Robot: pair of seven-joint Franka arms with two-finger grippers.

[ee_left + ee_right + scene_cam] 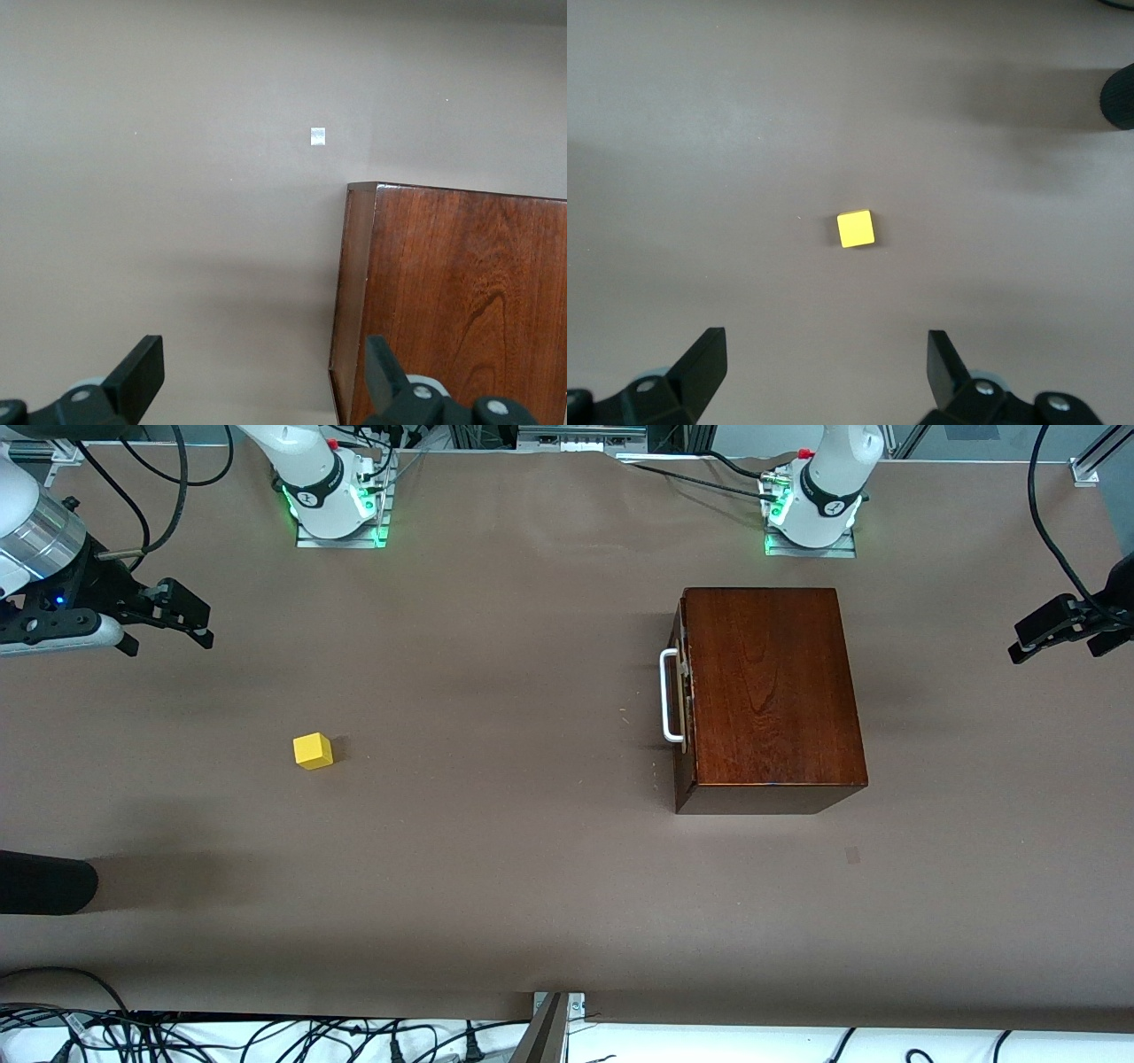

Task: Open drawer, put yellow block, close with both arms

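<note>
The dark mahogany box [771,691] stands toward the left arm's end of the table, and its corner shows in the left wrist view [461,301]. Its drawer [680,691] is pushed in, the white handle [670,695] facing the right arm's end. The yellow block [313,750] lies alone on the brown table toward the right arm's end and sits mid-frame in the right wrist view [856,228]. My right gripper [168,631] [824,363] hangs open above the table, off to the side of the block. Beside the box, my left gripper [1059,651] [261,372] is open and holds nothing.
The brown table cover [496,868] spans the whole work area. A black rounded object [44,881] [1118,97] pokes in at the right arm's end, nearer the front camera than the block. A small pale patch [852,856] [318,135] marks the cover near the box. Cables [266,1036] run along the front edge.
</note>
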